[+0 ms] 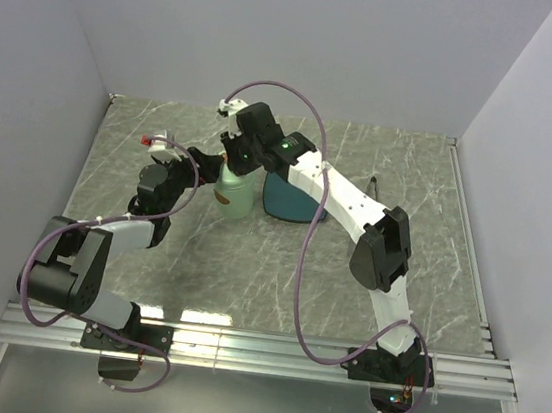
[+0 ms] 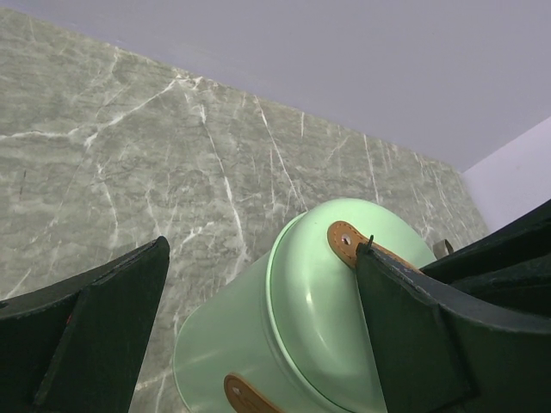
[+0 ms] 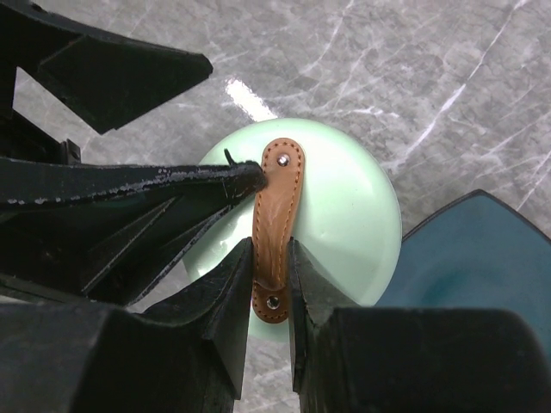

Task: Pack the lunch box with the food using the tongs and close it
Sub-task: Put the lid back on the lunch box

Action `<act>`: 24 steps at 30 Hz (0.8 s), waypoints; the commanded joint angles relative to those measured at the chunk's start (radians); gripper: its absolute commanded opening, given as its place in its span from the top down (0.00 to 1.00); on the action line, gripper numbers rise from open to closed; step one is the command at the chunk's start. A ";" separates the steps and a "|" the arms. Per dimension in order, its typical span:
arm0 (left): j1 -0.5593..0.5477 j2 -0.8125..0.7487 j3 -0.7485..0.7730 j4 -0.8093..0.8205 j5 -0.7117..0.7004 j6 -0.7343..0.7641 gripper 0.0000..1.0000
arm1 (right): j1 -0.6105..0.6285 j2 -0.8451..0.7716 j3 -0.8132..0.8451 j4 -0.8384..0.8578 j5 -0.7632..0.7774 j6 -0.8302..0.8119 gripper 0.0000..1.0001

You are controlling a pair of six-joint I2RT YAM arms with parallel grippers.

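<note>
The pale green lunch box [image 1: 234,197] stands upright in mid-table with its round lid [image 3: 344,206] sitting on top. My right gripper [image 3: 271,267] comes down from above and is shut on the lid's brown strap handle [image 3: 277,215]. My left gripper [image 2: 263,258] is open wide beside the box, with the box's upper part [image 2: 258,344] between its fingers. One left finger [image 3: 172,176] touches the lid at the far end of the strap. The food is hidden. A slim dark thing [image 1: 373,186] on the table to the right may be the tongs.
The dark teal plate [image 1: 287,200] lies just to the right of the lunch box, touching or nearly touching it, and shows in the right wrist view as the plate [image 3: 482,258]. Walls close off the table at the back and both sides. A metal rail runs along the near edge.
</note>
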 commanded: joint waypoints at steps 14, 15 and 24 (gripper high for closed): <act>-0.007 -0.070 -0.009 0.033 -0.001 0.025 0.04 | -0.033 -0.049 -0.189 0.085 -0.019 0.039 0.78; -0.007 -0.072 -0.009 0.032 0.000 0.025 0.04 | -0.035 -0.052 -0.192 0.087 -0.019 0.039 0.74; -0.007 -0.104 -0.012 0.024 -0.006 0.028 0.03 | -0.033 -0.092 -0.197 0.116 -0.025 0.031 0.54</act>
